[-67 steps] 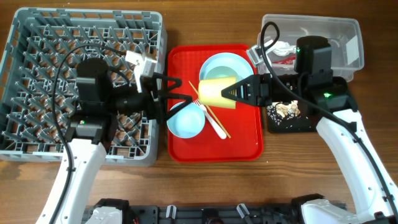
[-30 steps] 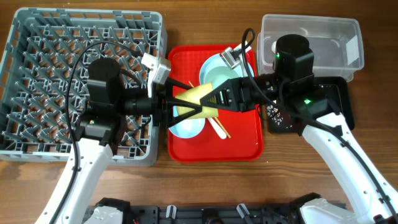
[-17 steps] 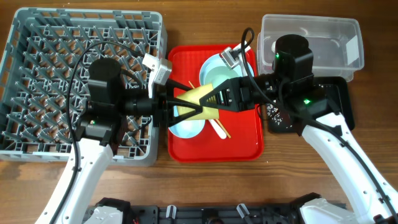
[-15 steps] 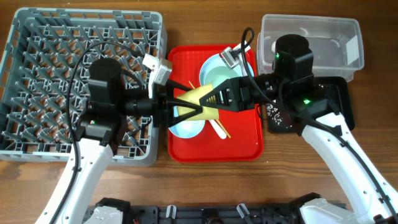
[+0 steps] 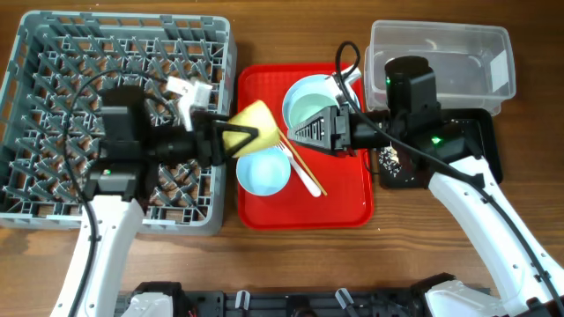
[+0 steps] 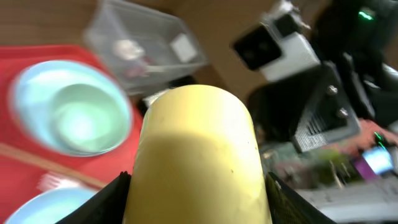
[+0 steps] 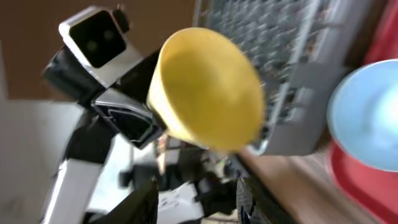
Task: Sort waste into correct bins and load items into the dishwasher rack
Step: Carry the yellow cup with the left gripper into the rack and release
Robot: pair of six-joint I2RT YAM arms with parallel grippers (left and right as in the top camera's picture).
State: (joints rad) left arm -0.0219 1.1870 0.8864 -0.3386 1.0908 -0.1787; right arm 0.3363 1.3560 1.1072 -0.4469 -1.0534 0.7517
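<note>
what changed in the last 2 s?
The yellow cup passed from the right gripper to the left gripper, which carried it left toward the rack. The right gripper let go and backed off. The green bowl and blue bowl stayed on the red tray.

Rack (image 5: 53, 53) sits on the left, serving tray (image 5: 344, 195) in the middle. Tub (image 5: 441, 35) is back right, with the shallow tray (image 5: 490, 141) just in front of it. On the serving tray, the bowl (image 5: 310, 104) is at the back and the saucer-bowl (image 5: 263, 173) front left, with chopsticks (image 5: 298, 161) and fork (image 5: 306, 179) lying just right of it. Cup (image 5: 254, 128) hangs above the serving tray's left edge, beside the rack.
</note>
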